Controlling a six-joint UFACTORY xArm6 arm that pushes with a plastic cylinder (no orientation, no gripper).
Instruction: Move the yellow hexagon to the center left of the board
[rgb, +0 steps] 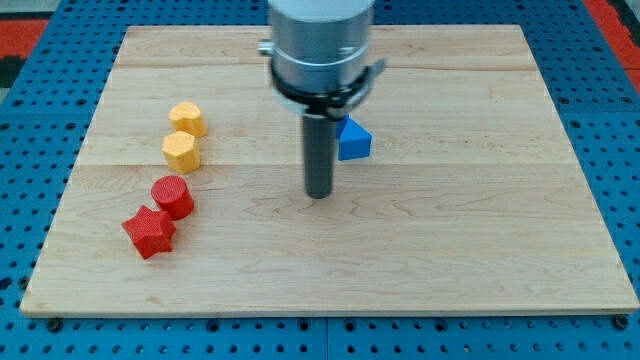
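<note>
Two yellow blocks sit at the view's left. The upper yellow block (188, 118) looks like a heart; the lower yellow hexagon (182, 152) lies just below it. A red cylinder (173, 196) and a red star (149, 231) lie further down the left side. A blue block (353, 140), roughly triangular, sits near the middle. My tip (318, 194) rests on the board at the centre, just below and left of the blue block and well to the right of the yellow blocks.
The wooden board (480, 250) lies on a blue perforated surface (20, 150). The arm's grey housing (320, 45) hangs over the board's top middle.
</note>
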